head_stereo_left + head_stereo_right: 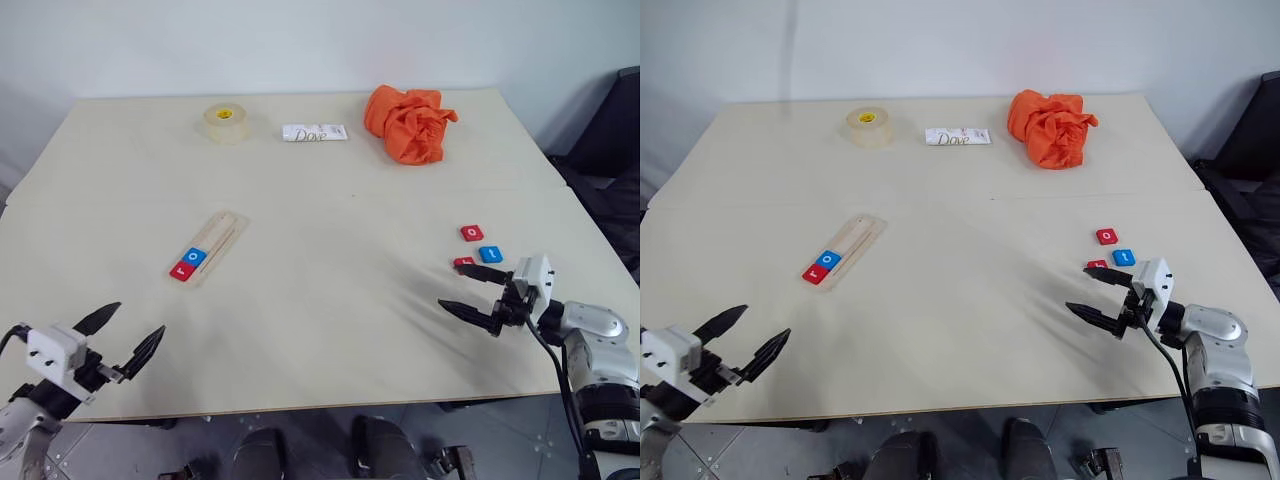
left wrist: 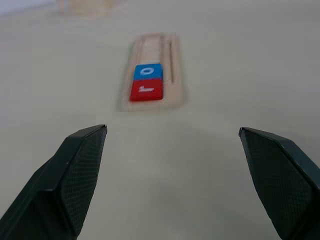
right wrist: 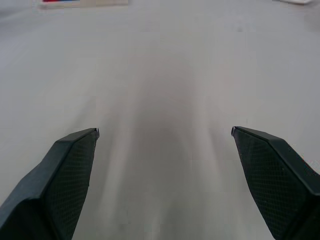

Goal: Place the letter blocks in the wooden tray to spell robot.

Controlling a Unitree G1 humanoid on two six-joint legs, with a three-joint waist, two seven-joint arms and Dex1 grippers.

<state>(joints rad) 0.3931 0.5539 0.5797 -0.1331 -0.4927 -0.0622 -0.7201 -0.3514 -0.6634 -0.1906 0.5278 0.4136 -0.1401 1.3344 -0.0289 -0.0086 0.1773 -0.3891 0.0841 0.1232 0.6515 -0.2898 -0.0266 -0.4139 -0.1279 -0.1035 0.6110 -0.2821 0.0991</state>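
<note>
**Spelling "robot": 2 of 5 blocks placed**

On the table (image 1: 330, 300), toward the robot's left: tray (image 1: 222, 234) lying at a slant, holding a red "r" block (image 1: 183, 270) at its near end and a blue "o" block (image 1: 195, 257) touching it; remaining length of the groove bare. Letters legible in the left wrist view, "r" nearest the gripper, "o" just beyond.

Toward the robot's right, well apart from the tray: 3 loose blocks in a small cluster, 1 red (image 1: 472, 232), 1 blue (image 1: 490, 254) and another red (image 1: 463, 263) partly hidden behind the right gripper (image 1: 466, 287). Letters legible on two, "o" on the red and "t" on the blue; the partly hidden one presumably "b".

Left gripper (image 1: 128, 332): near the table's front edge, aimed at the tray, jaws spread wide, nothing between them. Right gripper: just beside the loose cluster, pointing toward the table's middle, jaws likewise spread and empty.

Along the far edge, unrelated to the task: tape roll (image 1: 226, 122), Dove packet (image 1: 314, 132), orange cloth (image 1: 408, 122).

Progress, as judged: first 2 letters done, 3 left. Next in order presumably the "b", to be set touching the "o".
</note>
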